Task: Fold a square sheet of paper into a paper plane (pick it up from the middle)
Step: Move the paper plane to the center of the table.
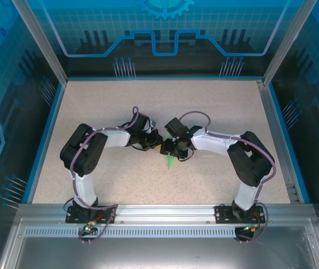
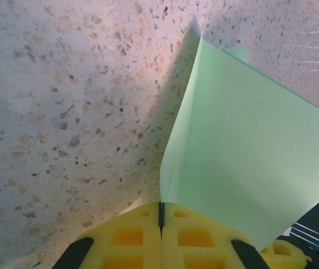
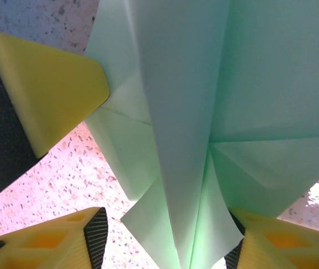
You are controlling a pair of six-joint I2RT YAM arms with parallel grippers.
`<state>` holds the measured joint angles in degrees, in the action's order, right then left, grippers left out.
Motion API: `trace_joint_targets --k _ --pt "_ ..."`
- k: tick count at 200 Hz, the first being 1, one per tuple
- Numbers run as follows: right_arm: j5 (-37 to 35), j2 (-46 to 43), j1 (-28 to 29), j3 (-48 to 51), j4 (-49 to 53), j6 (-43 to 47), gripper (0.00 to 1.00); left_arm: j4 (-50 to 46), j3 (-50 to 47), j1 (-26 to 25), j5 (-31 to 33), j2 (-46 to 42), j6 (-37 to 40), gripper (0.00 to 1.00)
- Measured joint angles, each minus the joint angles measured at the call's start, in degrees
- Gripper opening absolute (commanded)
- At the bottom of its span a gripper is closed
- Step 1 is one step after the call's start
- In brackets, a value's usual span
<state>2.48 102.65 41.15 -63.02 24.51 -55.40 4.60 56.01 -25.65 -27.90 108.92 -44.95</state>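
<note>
Left fingers (image 2: 167, 224): clenched. In the left wrist view the two yellow pads meet at a thin seam at bottom centre, and the sheet of paper (image 2: 243, 157) rises straight out of that seam, so we log it as grasped there by an edge or crease.

Right fingers (image 3: 282, 241): parted, one pad at bottom left and one at bottom right of the right wrist view, with the folded paper (image 3: 187, 112) running down between them. The pad at bottom right looks to touch the paper. The one at bottom left stands just apart from it, so we read this as straddling, not clamping.

A further yellow finger (image 3: 47, 84) sits at upper left of that view, against a folded flap. We take it for the other arm's.

Paper: held up off the speckled surface (image 1: 120, 185) at the frame centre of the top view, where both arms meet. A green point (image 1: 170, 161) hangs toward the bottom of the frame. Diagonal flaps and a long centre crease are already in it.

Step, as we judge it: mid-fold, nose flaps made, body or wing crease in hand. The next move calls for the right fingers to close squarely on the layers after the left grip opens.

Containers: none seen. The paper is in fingers only.
</note>
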Motion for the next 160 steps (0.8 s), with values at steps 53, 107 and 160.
trace_joint_targets --k 53,107,160 --pt "-3.04 2.01 0.59 -2.34 2.78 -1.73 0.52 0.22 -0.04 0.00 0.00 0.00 -0.02 0.00" --pt "-4.24 2.08 0.61 -2.99 4.07 -2.45 0.46 0.22 -0.04 0.00 0.00 0.00 0.00 0.00" --pt "-5.35 2.38 0.61 -4.00 6.01 -3.26 0.35 0.04 -0.04 0.00 0.00 0.00 0.02 0.05"
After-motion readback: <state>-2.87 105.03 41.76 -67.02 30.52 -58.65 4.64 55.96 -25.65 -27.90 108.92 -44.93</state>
